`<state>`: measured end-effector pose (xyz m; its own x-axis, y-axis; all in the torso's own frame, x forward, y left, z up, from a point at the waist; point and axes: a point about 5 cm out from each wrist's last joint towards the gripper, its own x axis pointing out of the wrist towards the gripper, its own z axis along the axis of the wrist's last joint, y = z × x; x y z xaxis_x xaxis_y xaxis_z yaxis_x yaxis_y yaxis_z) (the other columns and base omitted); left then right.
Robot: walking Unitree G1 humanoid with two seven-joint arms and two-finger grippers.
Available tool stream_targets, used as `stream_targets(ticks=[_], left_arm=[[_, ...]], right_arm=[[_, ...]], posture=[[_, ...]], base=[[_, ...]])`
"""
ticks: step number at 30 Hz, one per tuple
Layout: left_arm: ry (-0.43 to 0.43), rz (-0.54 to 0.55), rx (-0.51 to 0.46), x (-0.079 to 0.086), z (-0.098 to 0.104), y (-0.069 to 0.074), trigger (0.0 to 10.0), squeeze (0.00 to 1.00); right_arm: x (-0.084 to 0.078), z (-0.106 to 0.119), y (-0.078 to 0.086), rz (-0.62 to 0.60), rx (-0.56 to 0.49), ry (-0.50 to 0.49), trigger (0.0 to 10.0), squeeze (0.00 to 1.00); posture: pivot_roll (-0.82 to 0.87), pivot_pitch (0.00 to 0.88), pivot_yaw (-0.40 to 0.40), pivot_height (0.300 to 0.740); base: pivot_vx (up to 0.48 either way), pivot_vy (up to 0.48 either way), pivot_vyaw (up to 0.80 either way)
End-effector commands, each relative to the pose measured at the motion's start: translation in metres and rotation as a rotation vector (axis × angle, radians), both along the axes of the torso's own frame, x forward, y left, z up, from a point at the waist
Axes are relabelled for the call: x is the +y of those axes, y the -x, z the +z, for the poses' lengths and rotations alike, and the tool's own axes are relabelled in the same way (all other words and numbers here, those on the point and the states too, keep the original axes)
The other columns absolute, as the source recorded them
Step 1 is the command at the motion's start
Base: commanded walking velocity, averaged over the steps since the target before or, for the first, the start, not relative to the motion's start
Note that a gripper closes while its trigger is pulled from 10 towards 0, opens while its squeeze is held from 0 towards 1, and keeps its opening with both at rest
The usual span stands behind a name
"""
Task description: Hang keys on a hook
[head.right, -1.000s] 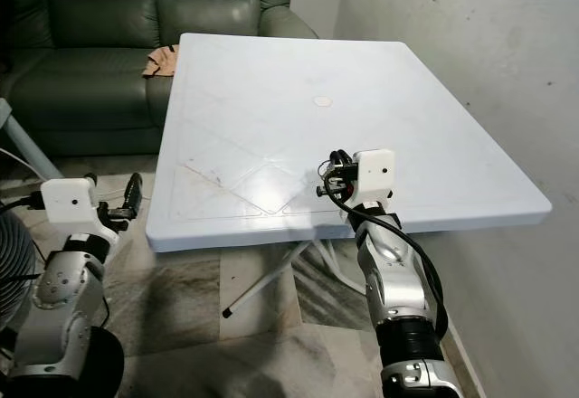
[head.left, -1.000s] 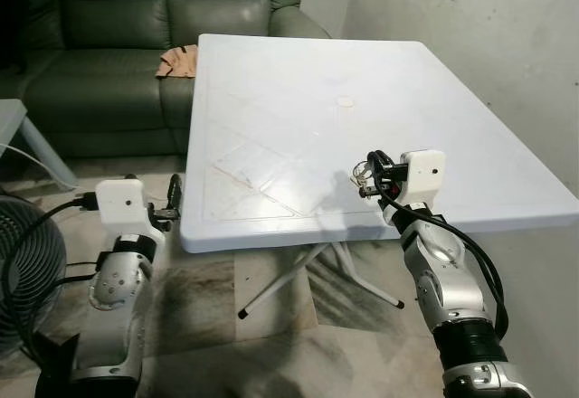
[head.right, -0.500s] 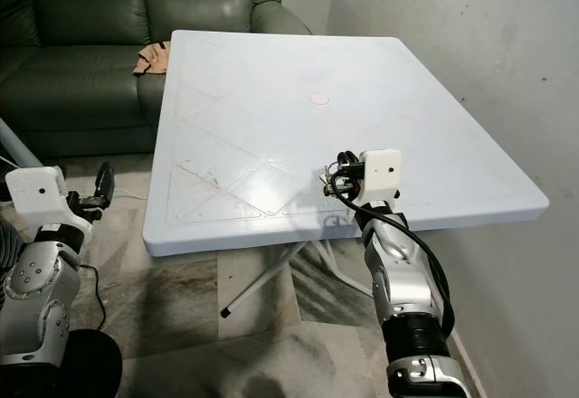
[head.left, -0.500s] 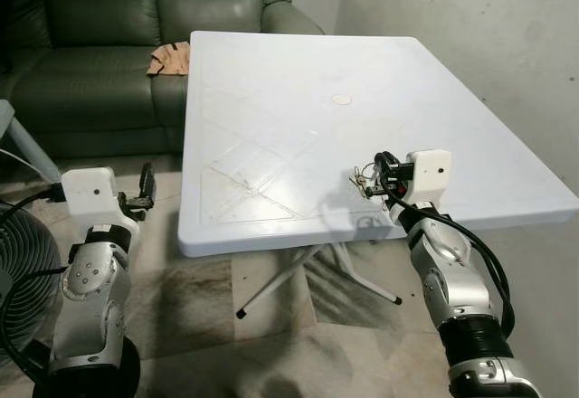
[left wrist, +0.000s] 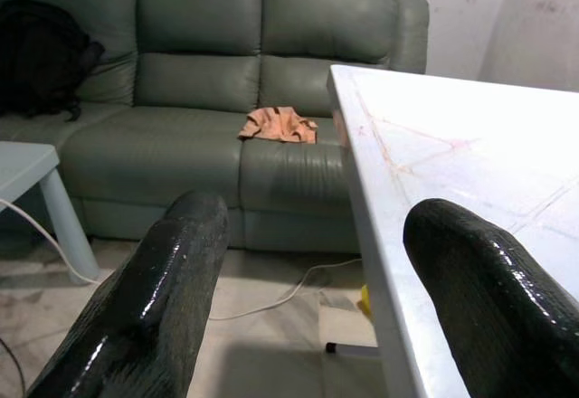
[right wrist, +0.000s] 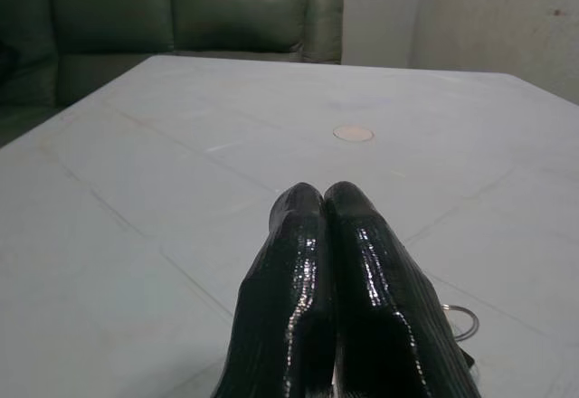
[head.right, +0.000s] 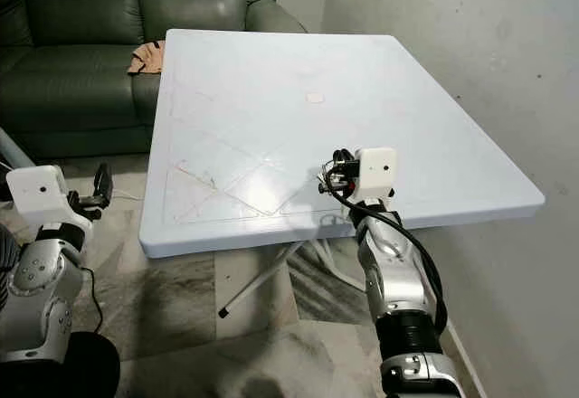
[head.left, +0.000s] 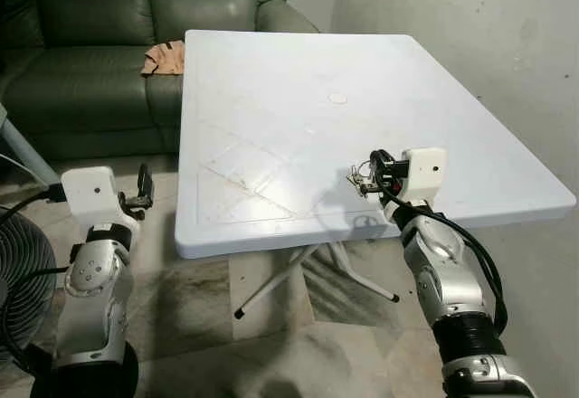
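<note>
While pinched in right fingers (right wrist: 321, 262), keys (head.left: 360, 179) dangle w/ ring up.

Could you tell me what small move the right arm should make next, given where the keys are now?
Probably lift the right gripper straight up off the white plastic table. Its black fingers are pressed shut, with the small metal keys dangling at their tips just above the tabletop near its front edge. No hook is in sight, so clearing the table first seems safest.
</note>
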<state>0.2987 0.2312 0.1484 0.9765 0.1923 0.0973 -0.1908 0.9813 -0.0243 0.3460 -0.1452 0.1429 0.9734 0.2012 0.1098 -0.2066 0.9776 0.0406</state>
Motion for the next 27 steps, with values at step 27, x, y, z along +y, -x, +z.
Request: stream_targets(ticks=[27], left_arm=[[0.066,0.015,-0.008,-0.0044,0.0005,-0.0023,10.0,0.0]], right_arm=[[-0.0028,0.0059,-0.0039,-0.001,-0.011,0.002,10.0,0.0]], posture=[[-0.03,0.0,-0.056,0.728]], base=[[0.0,-0.017,-0.71]])
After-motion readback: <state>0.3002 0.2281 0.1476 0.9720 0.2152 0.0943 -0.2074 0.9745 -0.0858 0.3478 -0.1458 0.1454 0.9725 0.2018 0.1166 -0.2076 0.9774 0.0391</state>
